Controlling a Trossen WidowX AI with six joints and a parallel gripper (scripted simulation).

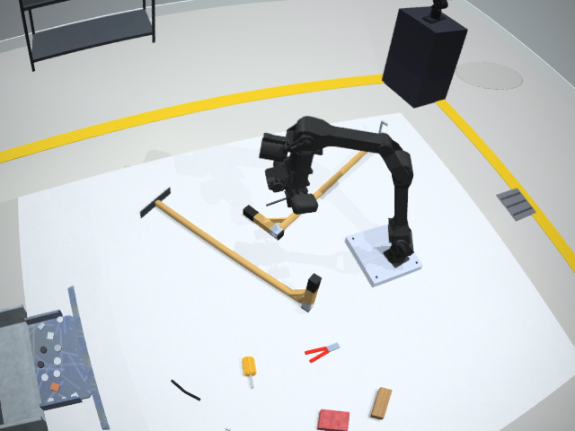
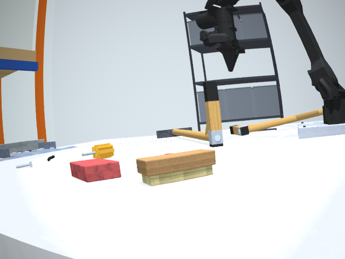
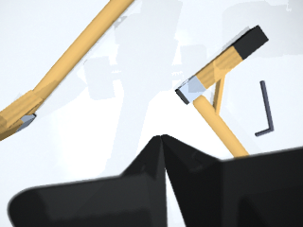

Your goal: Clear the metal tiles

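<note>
My gripper (image 2: 230, 69) (image 3: 162, 137) is shut and empty, high above the table between the two long-handled tools. The long scraper (image 1: 223, 250) (image 2: 192, 134) (image 3: 80, 47) lies on the table. Its wide dark blade (image 1: 155, 202) points to the far left in the top view, and its black-topped grip (image 1: 311, 291) (image 2: 213, 114) stands up at the near end. The steel bench plate (image 1: 74, 366) at the left edge bears several white tiles (image 1: 57, 347), dark tiles (image 1: 43, 349) and an orange tile (image 1: 55, 386). The catch box (image 1: 18, 380) adjoins it, partly out of view.
A hook-ended tool (image 1: 343, 173) (image 2: 284, 120) lies beneath the arm, beside a hex key (image 1: 276, 201) (image 3: 267, 104). Red-handled pliers (image 1: 320, 351), a yellow screwdriver (image 1: 249, 365), a black strip (image 1: 185, 391), a red block (image 1: 333, 419) and a wooden brush (image 1: 381, 402) lie nearer the front.
</note>
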